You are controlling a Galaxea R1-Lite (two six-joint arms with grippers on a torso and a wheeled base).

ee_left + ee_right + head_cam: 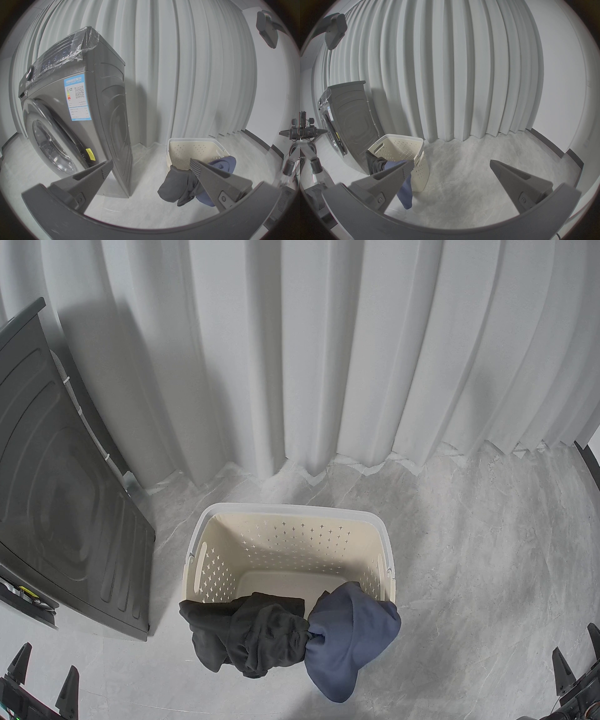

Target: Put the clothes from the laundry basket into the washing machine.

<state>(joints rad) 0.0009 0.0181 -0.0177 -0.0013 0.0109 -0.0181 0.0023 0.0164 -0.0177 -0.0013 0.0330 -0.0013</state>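
A cream laundry basket (206, 534) stands on the floor in the middle of the head view. A dark grey garment (250, 630) and a blue garment (350, 634) hang over its near rim, knotted together. The grey washing machine (56, 509) stands to the left; the left wrist view shows its round door (51, 142), which stands open. My left gripper (42, 674) is open low at the near left, well short of the basket. My right gripper (578, 655) is open at the near right, away from the basket (400, 148) and the blue garment (404, 187).
White curtains (325, 352) hang behind the basket and machine. Pale marbled floor (487, 540) spreads wide to the right of the basket. A dark skirting strip (587, 459) runs along the far right wall.
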